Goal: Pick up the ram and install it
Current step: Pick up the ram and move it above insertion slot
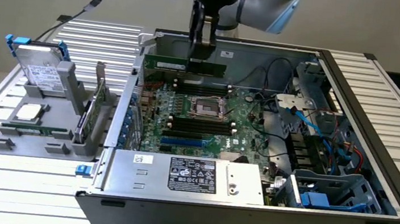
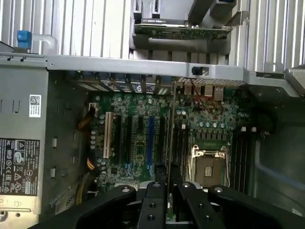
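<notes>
The ram [image 1: 171, 63] is a long green stick held level just above the far memory slots [image 1: 188, 81] of the motherboard [image 1: 184, 116] inside the open computer case [image 1: 378, 151]. My gripper [image 1: 200, 58] comes down from above and is shut on the stick's top edge, near its middle. In the wrist view the ram [image 2: 169, 138] shows edge-on as a thin line running out from between my black fingers [image 2: 155, 191], beside the black slots [image 2: 180, 143] next to the processor socket [image 2: 208, 167].
A grey parts holder [image 1: 30, 125] on the exterior view's left carries a drive, a square silver chip [image 1: 29, 112] and an upright expansion card [image 1: 97, 96]. A power supply [image 1: 184, 176] fills the case's front. Loose cables [image 1: 300, 110] and a drive cage lie at the case's right.
</notes>
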`<state>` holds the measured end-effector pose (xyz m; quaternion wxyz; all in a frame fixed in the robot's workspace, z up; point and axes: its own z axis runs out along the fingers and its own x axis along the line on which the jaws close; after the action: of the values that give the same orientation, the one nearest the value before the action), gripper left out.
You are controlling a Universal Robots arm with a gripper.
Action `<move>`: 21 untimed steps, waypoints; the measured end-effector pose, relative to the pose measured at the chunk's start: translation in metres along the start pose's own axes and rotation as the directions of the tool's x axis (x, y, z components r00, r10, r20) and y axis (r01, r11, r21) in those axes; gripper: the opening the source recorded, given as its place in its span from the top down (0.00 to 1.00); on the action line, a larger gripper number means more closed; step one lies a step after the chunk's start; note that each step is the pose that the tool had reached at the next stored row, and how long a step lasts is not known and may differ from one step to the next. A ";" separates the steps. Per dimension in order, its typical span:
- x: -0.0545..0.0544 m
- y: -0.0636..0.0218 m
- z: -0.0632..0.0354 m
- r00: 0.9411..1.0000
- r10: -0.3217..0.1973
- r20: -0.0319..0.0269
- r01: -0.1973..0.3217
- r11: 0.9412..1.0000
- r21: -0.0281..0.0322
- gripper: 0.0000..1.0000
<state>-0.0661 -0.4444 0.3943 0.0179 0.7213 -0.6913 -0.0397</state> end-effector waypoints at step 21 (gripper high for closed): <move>-0.029 -0.0427 0.0459 1.000 0.000 0.000 0.000 1.000 0.000 0.86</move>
<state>-0.0285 -0.4124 0.3461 0.0180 0.7215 -0.6911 -0.0397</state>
